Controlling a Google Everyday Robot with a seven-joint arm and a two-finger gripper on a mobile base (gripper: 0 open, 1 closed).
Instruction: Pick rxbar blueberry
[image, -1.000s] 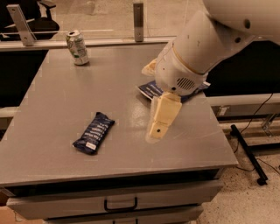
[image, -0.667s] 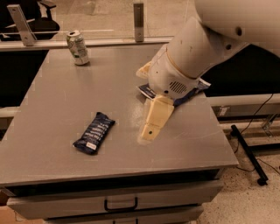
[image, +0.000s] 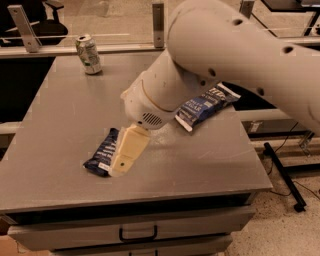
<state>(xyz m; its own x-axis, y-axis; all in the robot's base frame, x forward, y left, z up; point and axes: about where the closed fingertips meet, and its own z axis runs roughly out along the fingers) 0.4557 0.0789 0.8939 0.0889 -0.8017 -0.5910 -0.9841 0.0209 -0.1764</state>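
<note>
1. Presently our gripper (image: 126, 156) sits low and left of centre in the frame, its cream tip overlapping the right edge of the rxbar blueberry (image: 101, 155).
2. The gripper is apart.
3. The bar lies flat on the grey table (image: 210, 160).
4. A blue chip bag (image: 205, 106) lies right of centre.
5. A can (image: 89, 54) stands upper left.

Making out no word for certain. Showing white print on the bag (image: 206, 105) by the right edge, not legible. Carrying pale lettering and a small white label (image: 103, 166) on the bar (image: 102, 149) near the front edge, unreadable. Showing unreadable markings on the can (image: 89, 54) at the back-left corner. Hanging over the bar's right side: gripper (image: 121, 165).
</note>
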